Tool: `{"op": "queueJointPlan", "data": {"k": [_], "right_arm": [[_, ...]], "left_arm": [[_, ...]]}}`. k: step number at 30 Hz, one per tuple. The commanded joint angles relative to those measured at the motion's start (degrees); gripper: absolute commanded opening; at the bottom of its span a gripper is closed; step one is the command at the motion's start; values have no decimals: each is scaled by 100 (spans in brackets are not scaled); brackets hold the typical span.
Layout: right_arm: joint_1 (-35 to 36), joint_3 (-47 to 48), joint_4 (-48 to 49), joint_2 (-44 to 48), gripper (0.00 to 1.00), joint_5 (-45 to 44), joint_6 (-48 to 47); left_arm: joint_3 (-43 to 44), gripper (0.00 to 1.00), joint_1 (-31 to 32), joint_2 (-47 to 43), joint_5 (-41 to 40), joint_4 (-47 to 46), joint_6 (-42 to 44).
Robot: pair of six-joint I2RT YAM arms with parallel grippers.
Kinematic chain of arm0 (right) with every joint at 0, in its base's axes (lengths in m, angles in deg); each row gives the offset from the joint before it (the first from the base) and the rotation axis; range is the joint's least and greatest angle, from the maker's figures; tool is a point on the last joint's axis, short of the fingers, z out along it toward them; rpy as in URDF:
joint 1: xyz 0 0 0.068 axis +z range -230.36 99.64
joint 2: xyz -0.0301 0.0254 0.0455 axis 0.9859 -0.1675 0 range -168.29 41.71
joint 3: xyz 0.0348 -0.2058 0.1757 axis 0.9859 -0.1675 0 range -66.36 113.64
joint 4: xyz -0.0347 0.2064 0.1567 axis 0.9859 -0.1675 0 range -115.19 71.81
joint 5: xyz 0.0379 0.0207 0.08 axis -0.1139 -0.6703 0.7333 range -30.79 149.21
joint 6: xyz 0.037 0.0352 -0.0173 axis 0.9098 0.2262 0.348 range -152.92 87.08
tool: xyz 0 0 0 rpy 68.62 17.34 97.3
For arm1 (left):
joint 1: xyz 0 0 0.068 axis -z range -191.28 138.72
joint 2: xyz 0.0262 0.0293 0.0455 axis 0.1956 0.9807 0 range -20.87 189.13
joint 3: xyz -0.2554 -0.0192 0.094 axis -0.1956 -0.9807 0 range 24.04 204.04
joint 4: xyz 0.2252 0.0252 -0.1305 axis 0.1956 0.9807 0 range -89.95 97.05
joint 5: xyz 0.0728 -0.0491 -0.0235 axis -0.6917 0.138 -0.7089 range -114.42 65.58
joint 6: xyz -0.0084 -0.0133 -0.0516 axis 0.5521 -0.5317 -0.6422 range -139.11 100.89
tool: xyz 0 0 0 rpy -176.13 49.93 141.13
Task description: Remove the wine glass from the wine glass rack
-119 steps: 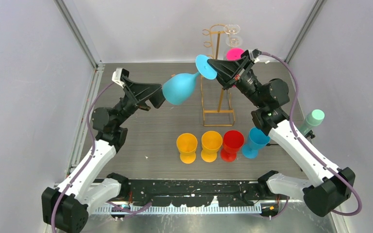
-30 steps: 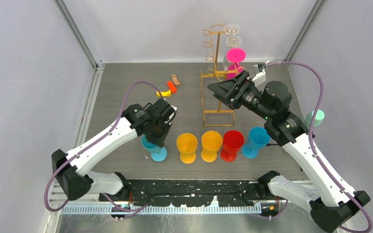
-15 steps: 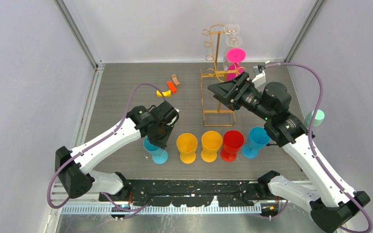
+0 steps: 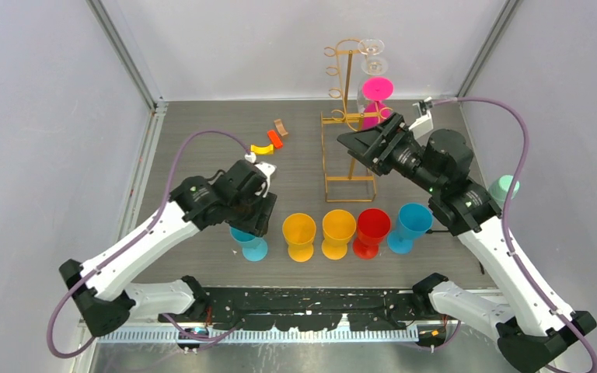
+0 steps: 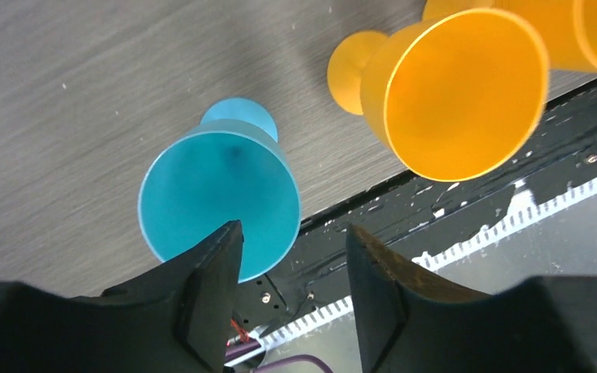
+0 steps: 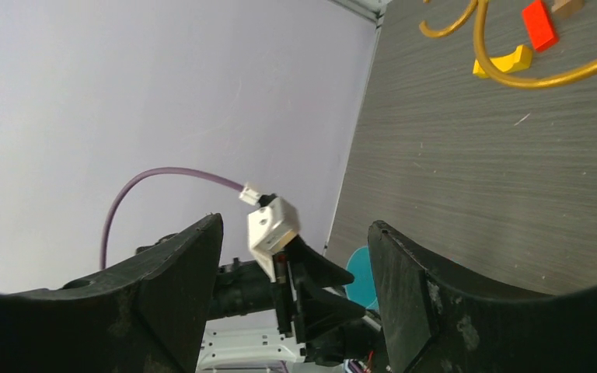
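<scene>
The gold wine glass rack [image 4: 348, 116] stands at the back of the table. A pink wine glass [image 4: 376, 88] hangs upside down on its right side, with clear glasses [image 4: 372, 51] above it. My right gripper [image 4: 347, 143] hovers open just in front of the rack's lower hooks [image 6: 513, 74], with nothing between its fingers. My left gripper [image 4: 260, 216] is open just above a teal wine glass [image 5: 218, 194], which stands upright on the table. One of its fingers [image 5: 210, 280] overlaps the rim in the left wrist view, and the gap between the jaws holds nothing.
To the right of the teal glass [image 4: 249, 239] stands a row of two orange glasses [image 4: 299, 231], a red one [image 4: 372, 228] and a blue one [image 4: 410, 225]. A mint cup [image 4: 504, 187] is at the far right. Small coloured blocks [image 4: 269, 141] lie at mid-left. Walls close in three sides.
My left gripper has opened and let go of the teal glass, which now stands at the left end of the row. The left arm has drawn back a little. The right arm has come down and turned its gripper.
</scene>
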Motion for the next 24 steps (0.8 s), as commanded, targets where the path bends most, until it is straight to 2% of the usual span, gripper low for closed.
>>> {"op": "queueJointPlan", "data": {"k": [1, 5, 7, 12, 14, 16, 20, 24], "right_arm": [[3, 730, -339, -34, 74, -464, -694], [2, 1562, -1266, -357, 76, -1093, -1499], [3, 2051, -1717, -595, 78, -1697, -1963], [-48, 2602, -1892, -892, 85, -3677, -2935], [-207, 2794, -1863, -1038, 87, -4019, -3194], [-558, 3051, -1946, -1291, 87, -3910, -3298], [-1675, 3595, -2166, -1918, 87, -2486, -3176], [-2058, 4272, -2586, -2818, 87, -1550, -3200]], "left_arm": [[326, 58, 25, -593, -313, -482, 193], [216, 84, 25, -1096, -814, -961, 241], [110, 99, 25, -1415, -1038, -1195, 266], [-203, 100, 25, -2030, -1403, -1631, 330], [-284, 100, 25, -2232, -1537, -1699, 358], [-322, 100, 25, -2361, -1604, -1762, 384], [-359, 100, 25, -2516, -1698, -1866, 445], [-365, 100, 25, -2565, -1730, -1925, 529]]}}
